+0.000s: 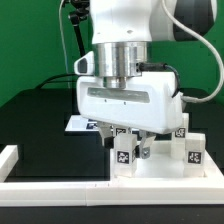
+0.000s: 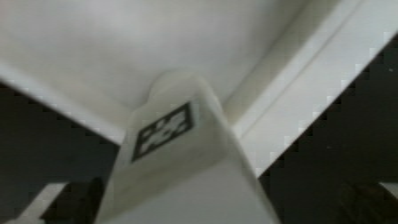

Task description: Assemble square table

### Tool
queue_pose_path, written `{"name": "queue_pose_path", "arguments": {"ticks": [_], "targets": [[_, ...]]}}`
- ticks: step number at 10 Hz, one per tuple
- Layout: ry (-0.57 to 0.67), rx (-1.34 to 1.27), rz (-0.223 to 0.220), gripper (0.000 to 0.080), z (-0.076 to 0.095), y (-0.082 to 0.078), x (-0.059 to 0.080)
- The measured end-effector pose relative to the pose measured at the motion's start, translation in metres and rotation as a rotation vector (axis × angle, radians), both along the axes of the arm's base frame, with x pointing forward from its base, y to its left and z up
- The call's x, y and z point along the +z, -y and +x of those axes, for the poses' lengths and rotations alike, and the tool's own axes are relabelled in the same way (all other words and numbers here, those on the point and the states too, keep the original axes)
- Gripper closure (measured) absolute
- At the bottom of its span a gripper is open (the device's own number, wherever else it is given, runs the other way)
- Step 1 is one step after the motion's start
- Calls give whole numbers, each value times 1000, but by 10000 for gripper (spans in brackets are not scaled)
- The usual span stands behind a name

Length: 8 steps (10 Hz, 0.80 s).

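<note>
Four leg blocks show on the square table near the counter's front edge by the low border wall; the gripper hangs over one leg block, jaws spread wide, holding nothing; lifting off-centre, a finger could catch that leg and tilt it, should it sit loosely in its socket

claw apparently open, over leg block

Smooth matt white plastic leg block, matt black table
</note>
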<state>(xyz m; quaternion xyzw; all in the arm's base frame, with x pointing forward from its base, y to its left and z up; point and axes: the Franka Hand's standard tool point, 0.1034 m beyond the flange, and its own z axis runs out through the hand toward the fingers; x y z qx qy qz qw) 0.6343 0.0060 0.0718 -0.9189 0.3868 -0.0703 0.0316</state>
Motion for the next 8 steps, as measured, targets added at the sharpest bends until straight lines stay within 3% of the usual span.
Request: {"name": "queue_pose_path", "arguments": {"ticks": [2,5,7,8], "targets": [[-13,316,-71,151,-1,-4,-1],[-14,339,-74,178,-1,-4,-2],[-17,329,-76,508,-2,-1,-3],[-16,199,-57,508,-3,1,-3]]}}
